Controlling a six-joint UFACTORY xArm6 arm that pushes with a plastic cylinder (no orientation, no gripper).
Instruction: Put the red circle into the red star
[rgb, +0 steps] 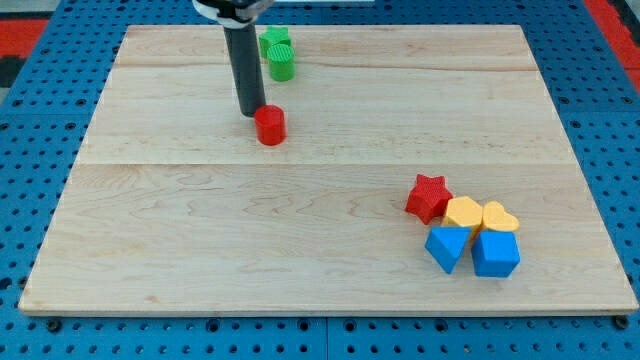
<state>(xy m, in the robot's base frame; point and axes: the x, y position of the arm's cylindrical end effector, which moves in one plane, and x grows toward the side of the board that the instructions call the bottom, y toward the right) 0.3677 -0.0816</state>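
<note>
Bright, even light, sharp picture

The pale wood counter (300, 220) is evenly lit with no strong glare; its grain and seams read clearly. Shadows are soft and short, hugging the base of the red star (428, 197) and the red circle (270, 125). The rod's top is cut by the view's top edge. Counter edges look straight, without noticeable bending.

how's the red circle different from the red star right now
The red circle is a round cylinder; the red star has points. The red circle stands alone toward the view's top left with my tip right beside it, on its left; the red star sits toward the view's bottom right, against a cluster of yellow and blue blocks. Both are red and small.
</note>
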